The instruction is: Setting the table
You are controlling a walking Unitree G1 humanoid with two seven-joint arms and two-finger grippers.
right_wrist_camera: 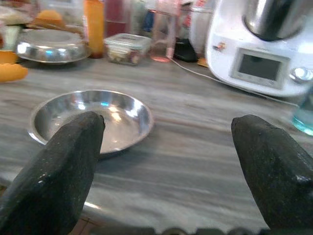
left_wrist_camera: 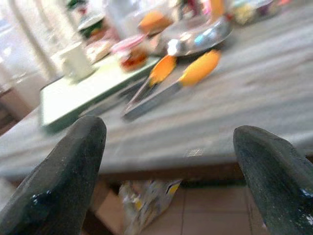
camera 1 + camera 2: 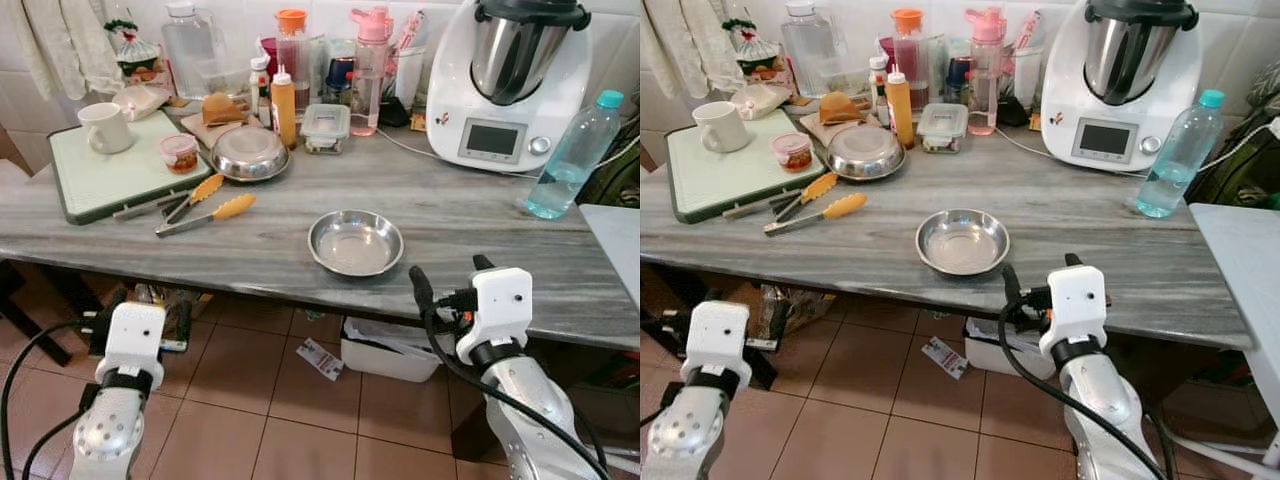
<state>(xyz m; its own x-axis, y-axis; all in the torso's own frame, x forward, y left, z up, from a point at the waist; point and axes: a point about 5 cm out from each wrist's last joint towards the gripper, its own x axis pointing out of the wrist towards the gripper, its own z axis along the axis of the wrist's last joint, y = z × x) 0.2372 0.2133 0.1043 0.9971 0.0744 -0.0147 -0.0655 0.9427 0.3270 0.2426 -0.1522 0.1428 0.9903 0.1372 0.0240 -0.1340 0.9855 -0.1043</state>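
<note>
Non-task clutter: white food processor [image 3: 510, 85] back right of bench [image 3: 480, 230], blue-capped water bottle [image 3: 574, 157] beside it. Pink bottle [image 3: 367, 70], white-capped sauce bottle [image 3: 284, 107], small lidded container [image 3: 326, 127] along the wall. White bin [image 3: 385, 352] on the tile floor underneath.

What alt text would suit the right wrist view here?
The right gripper's two black fingers, spread open, frame an empty steel bowl on the grey marbled counter. Behind stand a white kitchen machine, a lidded food container and an upturned steel bowl.

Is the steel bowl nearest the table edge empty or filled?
Empty. The bowl sits upright on the table, and its bare shiny bottom shows in the head and right wrist views.
</note>
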